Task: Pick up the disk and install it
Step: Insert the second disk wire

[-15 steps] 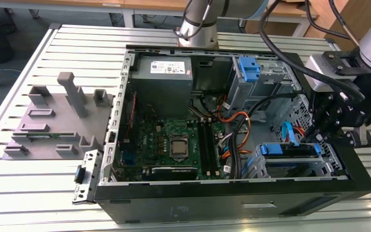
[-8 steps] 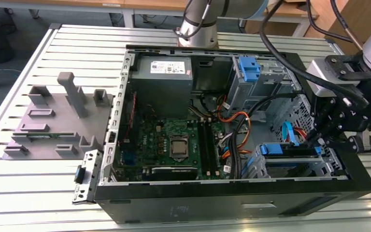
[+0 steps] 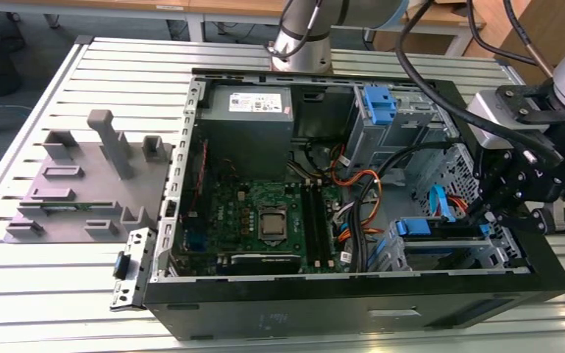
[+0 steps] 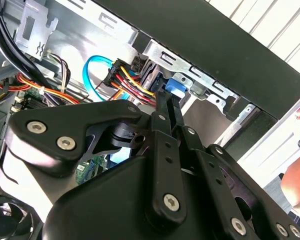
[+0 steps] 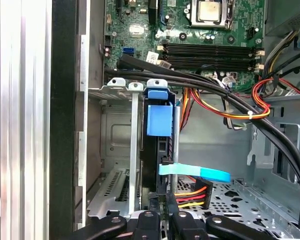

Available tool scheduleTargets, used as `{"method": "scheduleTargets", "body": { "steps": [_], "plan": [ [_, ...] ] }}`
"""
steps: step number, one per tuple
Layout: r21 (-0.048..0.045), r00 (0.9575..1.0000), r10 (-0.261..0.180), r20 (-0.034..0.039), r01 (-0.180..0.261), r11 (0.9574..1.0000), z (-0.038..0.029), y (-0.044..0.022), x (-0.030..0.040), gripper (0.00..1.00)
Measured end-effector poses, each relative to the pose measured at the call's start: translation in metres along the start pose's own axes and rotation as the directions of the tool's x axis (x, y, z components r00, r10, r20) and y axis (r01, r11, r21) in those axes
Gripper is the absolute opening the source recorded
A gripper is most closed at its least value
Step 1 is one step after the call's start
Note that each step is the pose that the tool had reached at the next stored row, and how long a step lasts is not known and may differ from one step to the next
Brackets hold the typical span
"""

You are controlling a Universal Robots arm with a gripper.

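The black, bolted metal gripper [image 3: 494, 213] is reaching into the open computer case [image 3: 361, 294] at the right of the exterior view. The disk [image 5: 157, 145], edged with smooth blue plastic, is standing upright in the perforated grey metal drive cage [image 5: 115, 150], mid-frame in the first wrist view. I cannot tell how the jaws stand. A green motherboard [image 3: 263, 213] is lying flat inside.

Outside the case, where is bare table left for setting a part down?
Bare slats lie along the table edge in front of the grey fixture and the case, and behind the fixture. Inside the case it is crowded: cables over the board, the end effector at the drive cage.
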State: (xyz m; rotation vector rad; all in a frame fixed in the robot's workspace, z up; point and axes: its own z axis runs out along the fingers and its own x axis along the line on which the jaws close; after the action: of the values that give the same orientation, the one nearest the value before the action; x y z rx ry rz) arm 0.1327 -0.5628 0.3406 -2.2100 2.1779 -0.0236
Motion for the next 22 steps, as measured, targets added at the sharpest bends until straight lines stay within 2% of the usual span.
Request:
{"method": "scheduleTargets", "body": {
  "steps": [11,22],
  "plan": [
    [-0.0003,1.0,0.0,-0.0001,0.0,1.0,0.0001,-0.0037,0.0,0.16],
    [-0.0002,1.0,0.0,0.0002,0.0,1.0,0.0023,-0.0039,0.0028,0.16]
  ]
}}
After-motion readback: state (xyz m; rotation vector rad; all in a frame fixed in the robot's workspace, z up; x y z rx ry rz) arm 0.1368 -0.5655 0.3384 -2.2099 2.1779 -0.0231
